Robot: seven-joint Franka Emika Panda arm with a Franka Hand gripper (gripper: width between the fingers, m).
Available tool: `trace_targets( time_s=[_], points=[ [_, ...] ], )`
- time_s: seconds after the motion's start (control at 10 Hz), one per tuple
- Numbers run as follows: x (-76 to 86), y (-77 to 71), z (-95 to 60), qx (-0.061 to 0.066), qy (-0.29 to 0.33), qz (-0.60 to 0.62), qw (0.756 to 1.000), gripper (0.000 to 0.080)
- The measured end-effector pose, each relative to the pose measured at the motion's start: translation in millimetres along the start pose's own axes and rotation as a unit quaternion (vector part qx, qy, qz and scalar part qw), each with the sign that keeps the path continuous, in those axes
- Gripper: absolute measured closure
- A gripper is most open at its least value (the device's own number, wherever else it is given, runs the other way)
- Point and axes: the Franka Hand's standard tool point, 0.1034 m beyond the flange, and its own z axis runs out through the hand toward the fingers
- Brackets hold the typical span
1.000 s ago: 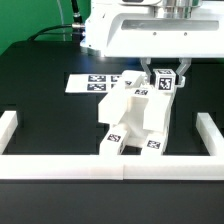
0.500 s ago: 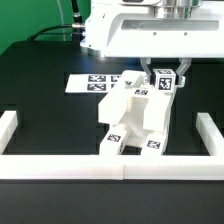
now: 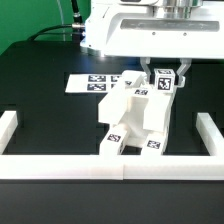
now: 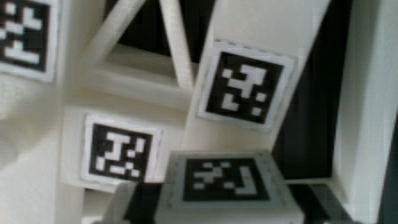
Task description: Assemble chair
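The partly built white chair (image 3: 135, 115) stands in the middle of the black table, with tags on its boxy seat and front faces. My gripper (image 3: 164, 78) comes down from above at the chair's far upper corner, on the exterior view's right. It is shut on a small white tagged chair part (image 3: 164, 84) that sits on top of the chair. In the wrist view the gripper (image 4: 228, 202) holds this tagged part (image 4: 222, 178) between its dark fingers (image 4: 141, 200). Tagged white frame pieces (image 4: 246, 82) lie beyond it.
The marker board (image 3: 90, 83) lies flat behind the chair on the exterior view's left. The long white border wall (image 3: 60, 166) runs along the front, with short walls at both sides (image 3: 8, 125) (image 3: 211, 128). The robot's white body fills the top.
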Motion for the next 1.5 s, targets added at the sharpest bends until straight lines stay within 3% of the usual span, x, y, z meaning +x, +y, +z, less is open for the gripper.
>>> trace_targets(
  time_s=[0.7,1.1,1.2,1.3,1.5],
  points=[
    [-0.3,-1.5,0.2,0.002,0.0,0.215,0.977,0.0528],
    [-0.8,-3.7,0.3,0.006,-0.003,0.338,0.941,0.0528],
    [-1.4,-5.9,0.5,0.01,-0.006,0.399,0.917,0.0528],
    [-1.5,-6.3,0.5,0.01,-0.006,0.404,0.915,0.0528],
    [-2.3,-9.1,0.7,0.014,-0.01,0.474,0.88,0.0528]
  ],
)
